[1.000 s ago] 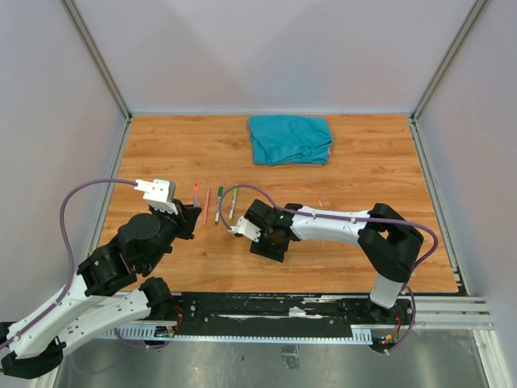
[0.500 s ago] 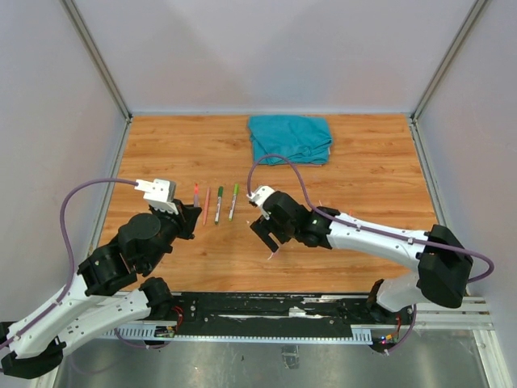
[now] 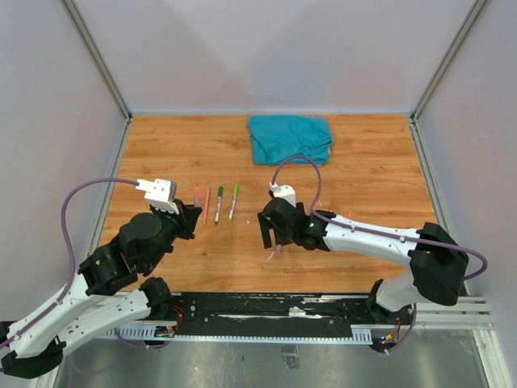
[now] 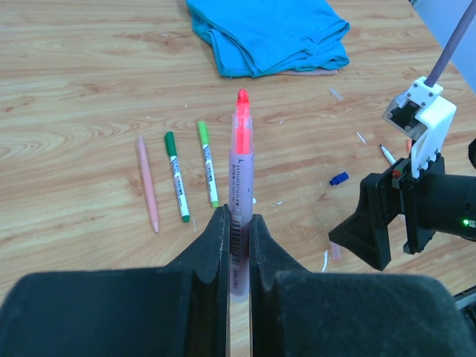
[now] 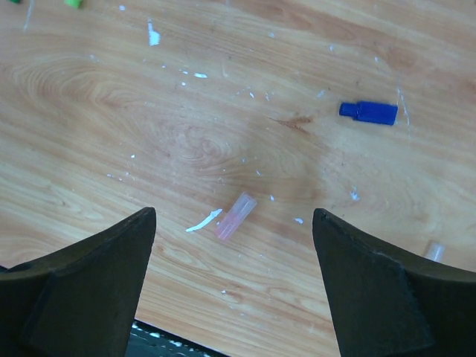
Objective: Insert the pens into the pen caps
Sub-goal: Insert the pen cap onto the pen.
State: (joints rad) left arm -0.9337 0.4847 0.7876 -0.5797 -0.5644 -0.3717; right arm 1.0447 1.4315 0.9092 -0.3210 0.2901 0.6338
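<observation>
The left gripper point(image 4: 238, 223) is squeezed tight on a pale plastic pen with a bright red tip point(image 4: 240, 160). The pen sticks out past the fingers, and its red tip points toward the folded blue-green cloth point(image 4: 268, 33) at the far side.

Three more pens lie side by side on the brown wooden table point(image 4: 74, 82), just right of the held pen. They are a thin pink pen point(image 4: 147, 184), a white pen with dark green ends point(image 4: 177, 177) and a white pen with light green ends point(image 4: 207, 163). They do not touch each other.

The right gripper point(image 5: 232, 223) has its fingers spread wide apart and holds nothing. It hangs over a small see-through pink cap point(image 5: 235, 216) lying on the wood. A small dark blue cap point(image 5: 368, 112) lies a bit farther off.
</observation>
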